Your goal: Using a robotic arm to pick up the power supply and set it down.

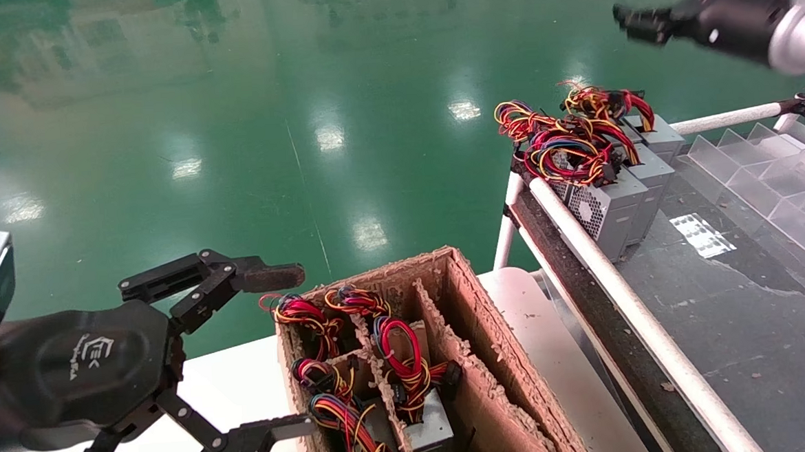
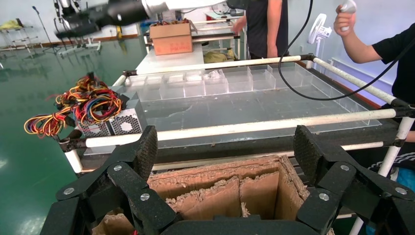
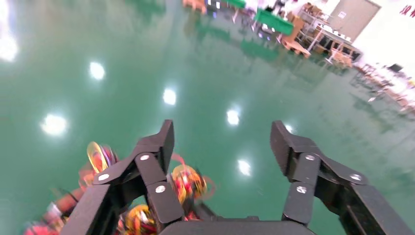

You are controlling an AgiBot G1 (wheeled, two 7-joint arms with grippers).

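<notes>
Here, your left black two-finger linkage end effector hangs beside the near-left wall of the worn brown cardboard box, its fingers spread wide apart and holding nothing; in the left wrist view the same end effector frames the box's torn cardboard dividers. The box stands on the white desk and holds slim grey metal power supplies standing in its compartments, each topped by a tied bundle of red, yellow, orange and blue wires. To the right you see a dark-topped conveyor desk with white tube rails; at its far left corner a row of grey metal power supplies sits side by side, their coloured wire bundles piled on top and spilling over the edge. Clear plastic bins line the far right side of that surface. Your right black end effector is raised high above the green glossy floor, well apart from the row, its fingers parted and empty.
</notes>
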